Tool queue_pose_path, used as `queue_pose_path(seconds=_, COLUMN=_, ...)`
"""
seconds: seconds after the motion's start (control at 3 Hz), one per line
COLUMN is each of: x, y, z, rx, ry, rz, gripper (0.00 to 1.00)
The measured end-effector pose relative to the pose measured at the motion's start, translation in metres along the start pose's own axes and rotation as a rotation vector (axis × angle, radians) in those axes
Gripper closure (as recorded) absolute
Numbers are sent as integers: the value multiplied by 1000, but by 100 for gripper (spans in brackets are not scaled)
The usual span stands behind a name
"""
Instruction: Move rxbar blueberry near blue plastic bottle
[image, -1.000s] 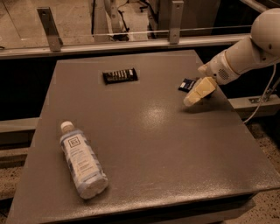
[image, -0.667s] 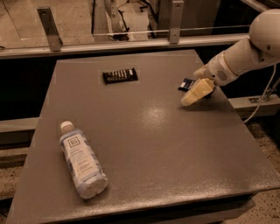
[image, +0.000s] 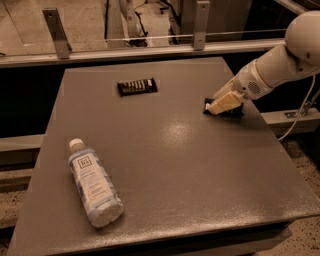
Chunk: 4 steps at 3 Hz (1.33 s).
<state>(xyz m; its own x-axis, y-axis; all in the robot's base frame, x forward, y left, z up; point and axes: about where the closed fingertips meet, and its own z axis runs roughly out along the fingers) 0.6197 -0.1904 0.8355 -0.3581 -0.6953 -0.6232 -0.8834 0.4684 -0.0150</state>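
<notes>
The rxbar blueberry (image: 208, 105) is a small dark wrapper lying flat at the table's right side, mostly covered by my gripper. My gripper (image: 220, 103) is cream coloured, reaches in from the right and sits low right over the bar, at or touching it. The blue plastic bottle (image: 93, 183) lies on its side at the front left, white cap toward the far left and label up. It is far from the bar.
A black bar wrapper with white lettering (image: 137, 86) lies at the back centre of the grey table (image: 175, 165). A metal rail with glass (image: 130, 47) runs behind the table. A cable (image: 300, 112) hangs at the right past the table edge.
My gripper has shifted slightly left and lower over the rxbar blueberry. The bottle and the black bar have not moved.
</notes>
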Motion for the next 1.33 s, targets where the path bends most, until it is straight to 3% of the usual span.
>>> queue_pose_path(seconds=0.33, x=-4, y=5, z=-4, rx=-3, ry=-3, rz=-12, gripper=87)
queue_pose_path(seconds=0.67, x=-10, y=12, z=-7, rx=-11, ry=-13, rz=-31, gripper=100)
queue_pose_path(seconds=1.33, x=-53, y=60, z=-26, rx=-66, ry=-88, rz=-142, gripper=100)
